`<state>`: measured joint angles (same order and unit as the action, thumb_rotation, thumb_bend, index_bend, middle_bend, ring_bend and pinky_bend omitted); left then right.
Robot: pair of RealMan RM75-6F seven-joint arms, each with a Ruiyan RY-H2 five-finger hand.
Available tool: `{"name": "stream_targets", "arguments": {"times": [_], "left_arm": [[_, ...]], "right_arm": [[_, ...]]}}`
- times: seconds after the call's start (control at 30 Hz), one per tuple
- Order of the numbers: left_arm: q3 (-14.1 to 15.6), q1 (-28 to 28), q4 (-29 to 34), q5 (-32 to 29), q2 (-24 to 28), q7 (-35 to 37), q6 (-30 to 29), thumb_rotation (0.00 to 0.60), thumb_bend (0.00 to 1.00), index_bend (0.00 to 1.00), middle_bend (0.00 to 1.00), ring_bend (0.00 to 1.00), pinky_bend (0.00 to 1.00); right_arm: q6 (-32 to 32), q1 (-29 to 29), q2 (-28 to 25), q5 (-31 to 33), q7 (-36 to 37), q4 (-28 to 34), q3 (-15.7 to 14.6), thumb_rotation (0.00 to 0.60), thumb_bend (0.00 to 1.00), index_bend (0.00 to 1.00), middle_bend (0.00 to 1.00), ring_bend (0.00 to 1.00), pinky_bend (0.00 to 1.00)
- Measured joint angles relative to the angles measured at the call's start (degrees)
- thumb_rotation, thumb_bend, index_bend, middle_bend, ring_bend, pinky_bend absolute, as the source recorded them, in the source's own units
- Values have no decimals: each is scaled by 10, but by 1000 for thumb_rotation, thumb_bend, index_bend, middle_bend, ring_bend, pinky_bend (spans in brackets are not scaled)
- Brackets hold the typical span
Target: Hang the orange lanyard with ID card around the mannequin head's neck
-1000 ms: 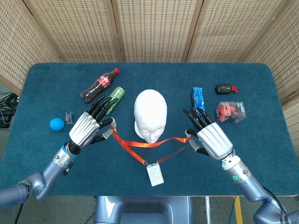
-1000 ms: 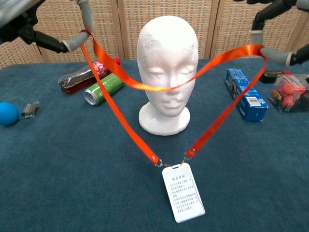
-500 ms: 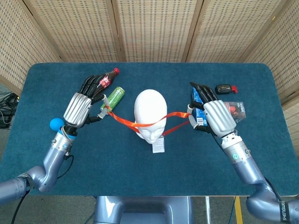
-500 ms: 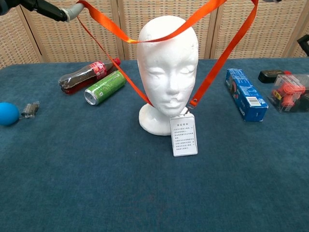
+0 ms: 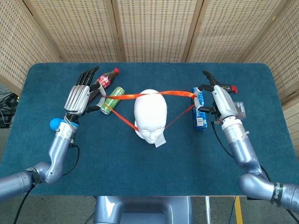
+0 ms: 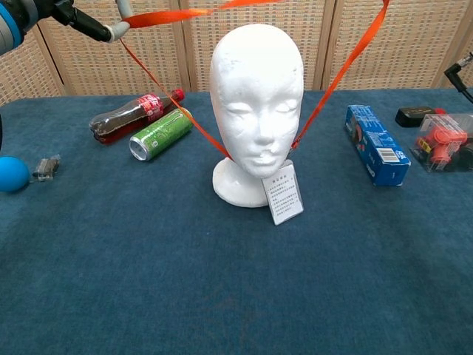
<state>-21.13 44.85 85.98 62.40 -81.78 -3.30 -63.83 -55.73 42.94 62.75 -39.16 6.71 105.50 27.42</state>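
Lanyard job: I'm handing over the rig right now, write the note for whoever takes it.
Left robot hand: holds the orange lanyard raised, left of the mannequin head.
Right robot hand: holds the strap's other side, raised, right of the head.
Strap spans over the head's crown; two runs slope down to the ID card, hanging at the neck front.
Done: loop opened and carried over the head.
Left: lower the strap behind the head to the neck, release both hands.

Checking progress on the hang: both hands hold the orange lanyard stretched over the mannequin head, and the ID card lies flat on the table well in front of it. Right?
Not quite. The ID card hangs against the mannequin head below the chin, as the chest view shows. Left hand and right hand do hold the orange lanyard stretched over it.
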Motion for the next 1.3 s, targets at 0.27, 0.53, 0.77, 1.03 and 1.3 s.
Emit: {"name": "stream_targets", "arguments": {"times": [0.27,0.53,0.77,1.03,1.3], "left_arm": [[-5,13,-15,-40,-7,-22,38,600,126,0,0,0,0],[-7,15,-18,-58,-7,-32,36,600,0,0,0,0,0],[-7,1,-2,-30,17,-19,15,600,0,0,0,0,0],[30,-58,42,36,100,-13,-27,600,0,0,0,0,0],[76,-143,140,54,192,-46,-83,600,0,0,0,0,0]], "right_arm": [[60,37,18,89,2,-67,5,600,226,161,0,0,0],[37,52,49,85,-40,-117,-26,600,20,24,0,0,0],[-11,39,54,32,-63,-117,-40,600,34,23,0,0,0],[-98,-11,30,-25,-107,-96,-70,600,546,21,590,531,320],[-110,-78,-27,-80,-146,-57,-142,600,792,125,745,682,773]]}}
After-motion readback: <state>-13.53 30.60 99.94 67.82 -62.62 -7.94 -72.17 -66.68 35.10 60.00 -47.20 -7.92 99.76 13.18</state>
